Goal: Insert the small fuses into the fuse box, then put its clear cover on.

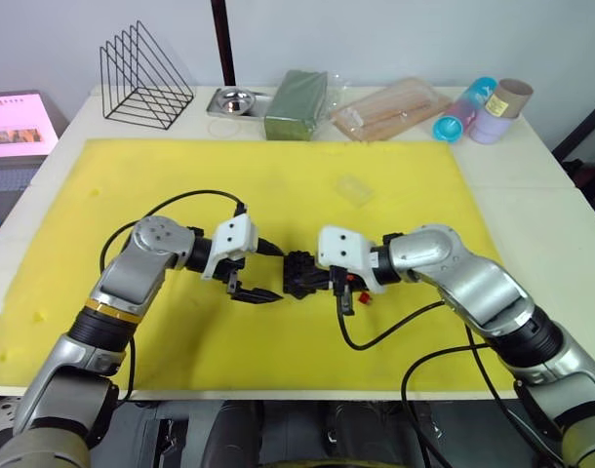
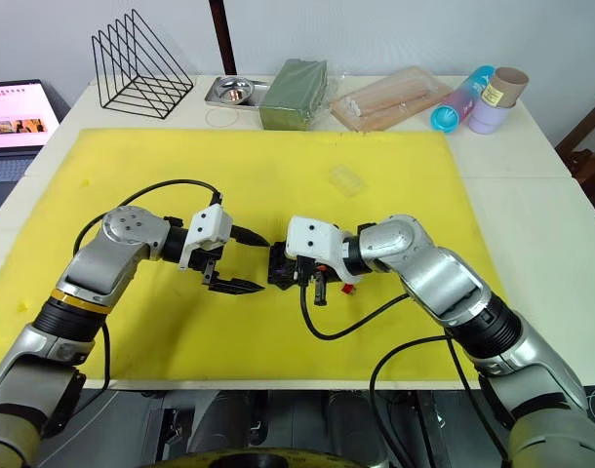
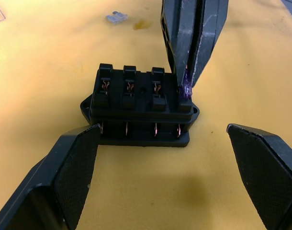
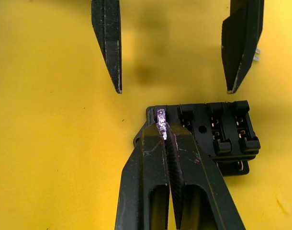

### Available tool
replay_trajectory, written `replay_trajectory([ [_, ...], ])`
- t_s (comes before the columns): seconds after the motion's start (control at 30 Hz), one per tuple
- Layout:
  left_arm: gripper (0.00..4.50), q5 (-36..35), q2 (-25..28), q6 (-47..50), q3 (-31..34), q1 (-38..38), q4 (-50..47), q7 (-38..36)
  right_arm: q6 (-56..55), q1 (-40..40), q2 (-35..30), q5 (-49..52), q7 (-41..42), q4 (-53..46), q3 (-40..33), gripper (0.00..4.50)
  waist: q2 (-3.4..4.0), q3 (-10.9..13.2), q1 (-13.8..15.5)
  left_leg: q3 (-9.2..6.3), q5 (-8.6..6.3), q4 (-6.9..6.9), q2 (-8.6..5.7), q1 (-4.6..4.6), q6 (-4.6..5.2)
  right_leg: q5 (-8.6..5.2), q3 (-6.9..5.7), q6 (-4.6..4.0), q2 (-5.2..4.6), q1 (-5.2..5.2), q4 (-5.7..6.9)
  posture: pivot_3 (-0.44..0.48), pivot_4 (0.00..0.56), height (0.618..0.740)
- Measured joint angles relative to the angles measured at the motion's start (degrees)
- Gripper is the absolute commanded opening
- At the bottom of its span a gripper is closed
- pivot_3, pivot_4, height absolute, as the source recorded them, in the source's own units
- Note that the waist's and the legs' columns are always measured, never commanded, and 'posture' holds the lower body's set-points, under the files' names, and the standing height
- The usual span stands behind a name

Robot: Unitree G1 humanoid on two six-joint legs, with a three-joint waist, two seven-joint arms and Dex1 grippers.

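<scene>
Purple fuse [image 4: 161, 120] pinched in right pincer [image 4: 164, 128] — touching fuse box [image 4: 218, 136].

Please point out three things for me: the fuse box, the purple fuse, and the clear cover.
fuse box [image 3: 136, 103]: left wrist view, on its black slotted top.
purple fuse [image 4: 161, 120]: right wrist view, on its top edge between the right claw's fingertips.
clear cover [image 1: 354, 189]: left eye view, on its glassy middle, lying on the yellow mat.

The purple fuse [image 4: 161, 120], pinched at centre frame in the right wrist view, reads "35" on top.
</scene>
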Motion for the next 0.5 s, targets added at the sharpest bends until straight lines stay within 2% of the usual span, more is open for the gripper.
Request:
replay_trajectory([
  [0.07,4.50,0.01,0.00,0.00,0.00,0.00,0.00,0.03,0.42,-0.10,0.05,0.38,0.28,-0.04,-0.18,1.01,0.00,0.00,0.02,0.00,0.00,0.00,0.00,0.00,0.00,0.00,0.00,0.00,0.00,0.00,0.00,0.000,0.150,0.740],
  [0.13,4.50,0.01,0.00,0.00,0.00,0.00,0.00,0.06,0.80,-0.14,0.17,0.76,0.53,-0.23,-0.18,1.78,0.00,0.00,0.00,0.00,0.00,0.00,0.00,0.00,0.00,0.00,0.00,0.00,0.00,0.00,0.00,0.000,0.150,0.740],
  [0.17,4.50,0.02,0.00,0.00,0.00,0.00,0.00,0.06,1.08,-0.19,0.30,0.84,0.54,-0.32,-0.21,2.03,0.00,0.00,-0.01,0.00,0.00,0.01,0.00,0.00,0.00,0.00,0.00,0.00,0.00,0.00,0.01,0.000,0.150,0.740],
  [0.5,4.50,0.06,-0.01,-0.01,0.00,0.00,0.19,0.15,6.93,-2.19,1.00,5.63,0.21,-2.25,-5.38,2.03,0.00,0.00,-0.05,-0.01,0.00,0.00,0.00,-0.01,0.00,0.00,0.00,0.00,0.00,-0.01,0.01,0.000,0.150,0.740],
])
